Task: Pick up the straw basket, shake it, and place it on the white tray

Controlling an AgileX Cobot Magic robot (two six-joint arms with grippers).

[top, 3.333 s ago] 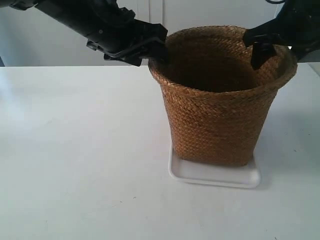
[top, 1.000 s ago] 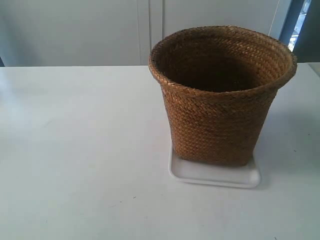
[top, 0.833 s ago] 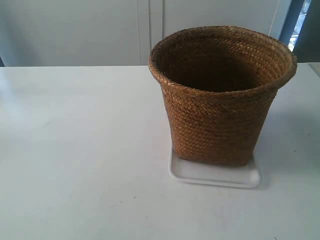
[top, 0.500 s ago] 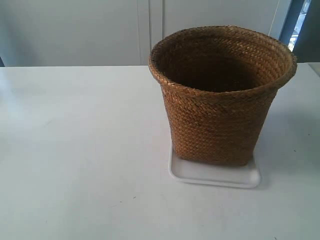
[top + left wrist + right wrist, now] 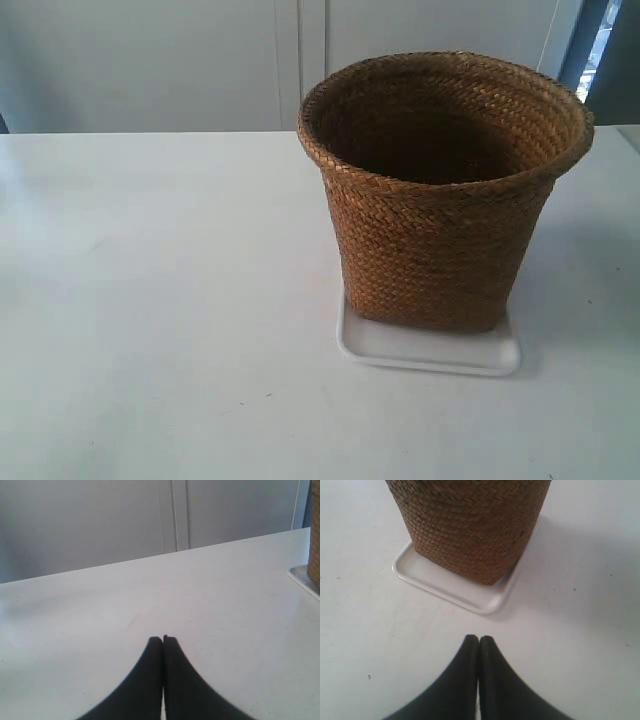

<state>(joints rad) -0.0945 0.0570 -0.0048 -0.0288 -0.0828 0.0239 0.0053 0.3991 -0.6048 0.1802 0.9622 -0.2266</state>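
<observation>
Since they released the straw basket (image 5: 440, 250), left gripper (image 5: 163, 639) and right gripper (image 5: 479, 638) are closed.

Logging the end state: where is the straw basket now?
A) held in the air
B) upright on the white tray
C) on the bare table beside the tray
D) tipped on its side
B: the straw basket rests upright on the white tray, whose rim shows around its base.

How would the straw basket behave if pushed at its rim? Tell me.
Probably light: the straw basket is woven, with nothing showing inside. Likely tippy, since the rim is wider than the base. It might also slide on the glossy white tray.
</observation>
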